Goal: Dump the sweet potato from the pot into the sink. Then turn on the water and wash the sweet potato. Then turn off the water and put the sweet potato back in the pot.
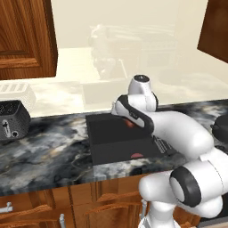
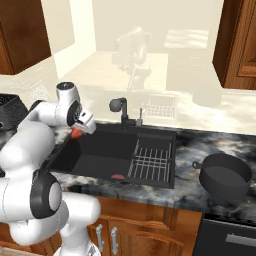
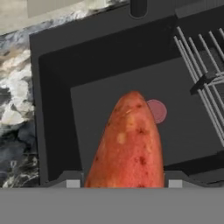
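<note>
My gripper (image 2: 78, 131) is shut on the sweet potato (image 3: 129, 144), an orange-red oblong lump held above the left half of the black sink (image 2: 100, 150). In the left base view the sweet potato (image 1: 130, 124) peeks out under the hand, over the basin (image 1: 116, 142). The basin floor (image 3: 109, 100) lies well below it. The black pot (image 2: 225, 175) stands upright on the counter to the right of the sink, and its inside looks bare. Its edge (image 1: 221, 127) also shows at the far right of the left base view.
A black faucet (image 2: 121, 107) rises behind the basin. A wire rack (image 2: 152, 160) fills the sink's right half. A flat red disc (image 2: 118, 176) lies near the middle of the basin floor. A black toaster (image 1: 13, 118) sits on the counter at the left.
</note>
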Robot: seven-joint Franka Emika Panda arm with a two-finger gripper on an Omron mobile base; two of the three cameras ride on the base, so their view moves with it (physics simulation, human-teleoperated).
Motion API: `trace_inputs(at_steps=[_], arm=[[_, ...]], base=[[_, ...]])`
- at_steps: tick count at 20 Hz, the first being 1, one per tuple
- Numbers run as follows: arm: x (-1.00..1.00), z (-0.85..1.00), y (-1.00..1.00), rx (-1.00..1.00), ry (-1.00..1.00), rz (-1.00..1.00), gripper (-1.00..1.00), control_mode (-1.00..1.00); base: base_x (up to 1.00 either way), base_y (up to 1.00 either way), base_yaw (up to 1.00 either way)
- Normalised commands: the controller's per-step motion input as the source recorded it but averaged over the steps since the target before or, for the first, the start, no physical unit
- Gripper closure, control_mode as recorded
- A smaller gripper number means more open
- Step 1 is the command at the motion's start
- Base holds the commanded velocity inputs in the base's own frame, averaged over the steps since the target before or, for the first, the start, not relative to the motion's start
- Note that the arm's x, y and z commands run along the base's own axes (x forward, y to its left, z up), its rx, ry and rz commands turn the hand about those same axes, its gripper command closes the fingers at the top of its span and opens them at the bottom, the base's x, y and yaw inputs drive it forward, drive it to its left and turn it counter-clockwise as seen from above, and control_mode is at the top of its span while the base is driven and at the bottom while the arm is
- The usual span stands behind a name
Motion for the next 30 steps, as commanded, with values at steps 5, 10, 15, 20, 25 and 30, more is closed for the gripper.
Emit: trace_inputs(at_steps=[5, 10, 15, 20, 25, 30], arm=[[-0.68, 0.97, -0.05, -0.03, 0.0, 0.01, 1.0, -1.0], [-0.99, 0.62, -0.44, -0.05, 0.0, 0.01, 1.0, -1.0], [-0.9, 0.28, -0.93, -0.02, -0.01, 0.0, 1.0, -1.0], [-0.62, 0.05, -1.0, 0.0, 0.0, 0.0, 1.0, -1.0], [-0.07, 0.0, -1.0, 0.0, 0.0, 0.0, 1.0, -1.0], [0.17, -0.01, -1.0, 0.0, 0.0, 0.0, 1.0, -1.0]], base=[[0.0, 0.0, 0.0], [0.0, 0.0, 0.0], [0.0, 0.0, 0.0], [0.0, 0.0, 0.0], [0.0, 0.0, 0.0], [0.0, 0.0, 0.0]])
